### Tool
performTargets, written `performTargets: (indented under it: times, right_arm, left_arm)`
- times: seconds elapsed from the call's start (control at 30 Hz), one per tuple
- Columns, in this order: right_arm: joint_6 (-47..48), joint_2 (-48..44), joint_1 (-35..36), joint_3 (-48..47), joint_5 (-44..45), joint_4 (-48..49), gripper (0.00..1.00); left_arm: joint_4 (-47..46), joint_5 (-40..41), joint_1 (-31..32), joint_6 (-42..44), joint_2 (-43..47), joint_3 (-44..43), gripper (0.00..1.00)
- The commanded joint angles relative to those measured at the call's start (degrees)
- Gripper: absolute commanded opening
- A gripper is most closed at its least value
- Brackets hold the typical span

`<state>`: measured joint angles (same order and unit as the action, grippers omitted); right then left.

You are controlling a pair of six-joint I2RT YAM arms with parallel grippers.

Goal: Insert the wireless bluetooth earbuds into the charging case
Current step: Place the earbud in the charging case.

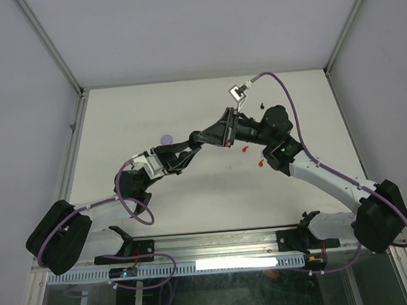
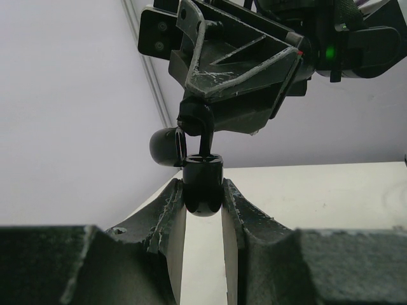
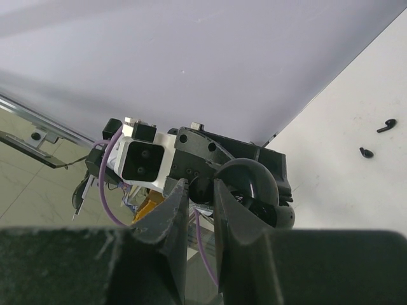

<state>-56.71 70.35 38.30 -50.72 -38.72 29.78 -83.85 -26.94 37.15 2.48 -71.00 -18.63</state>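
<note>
Two arms reach from the near edge of the surface and meet above its middle. Nearest, beside the right arm's wrist, lies a red earbud; a second red earbud lies just beyond it; both are loose on the surface and apart from the hands. Above and beyond them the left hand is pressed onto the black charging case, pinching its rounded base between both fingers; the case is held off the surface, with its hinged lid swung open to one side. Facing it from the opposite side, the right hand has its fingers drawn nearly together on a held black earbud; this bud hangs directly over the open case, its stem reaching down to the case's mouth; whether it is fully seated cannot be told. Left of the two joined hands, a lilac round case lies flat on the surface, well apart from them. Farthest back, a first loose black earbud and a second loose black earbud lie near each other on the surface, beyond the hands and touching neither.
</note>
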Motion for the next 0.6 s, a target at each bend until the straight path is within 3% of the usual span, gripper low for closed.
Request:
performTargets:
  times: [0.0,0.57]
  right_arm:
    - [-0.3,-0.3,0.3,0.3,1.5,4.0,0.15]
    - [-1.2,-0.9,0.5,2.5,4.3,3.4,0.15]
  left_arm:
    - [-16.0,0.4,0.2,0.0,2.0,-1.8,0.0]
    - [-16.0,2.0,0.1,-0.5,3.7,-1.1,0.0]
